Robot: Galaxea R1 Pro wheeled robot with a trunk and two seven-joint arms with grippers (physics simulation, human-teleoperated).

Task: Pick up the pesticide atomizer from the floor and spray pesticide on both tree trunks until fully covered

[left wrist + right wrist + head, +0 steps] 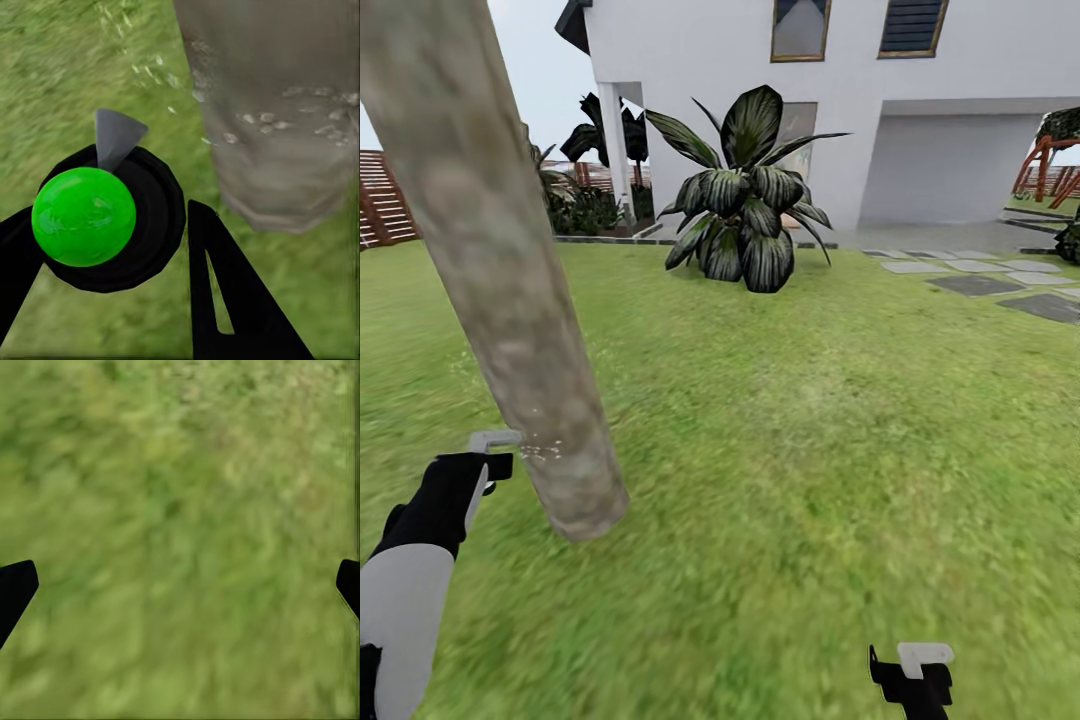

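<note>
The pesticide atomizer (97,217), a black body with a glossy green ball on top and a grey nozzle (116,135), sits between the fingers of my left gripper (112,255), which is shut on it. The nozzle points toward a thick pale tree trunk (277,112) close by, with whitish droplets (262,120) speckling its bark low down. In the head view my left gripper (490,458) is just left of the leaning trunk (500,270), near its base. My right gripper (915,675) hangs low over the grass, open and empty (180,585).
A green lawn (810,430) stretches all around. A broad striped-leaf plant (745,200) stands ahead before the white house (860,90). Grey stepping stones (980,282) lie at the right. A brown slat fence (385,200) runs at the far left.
</note>
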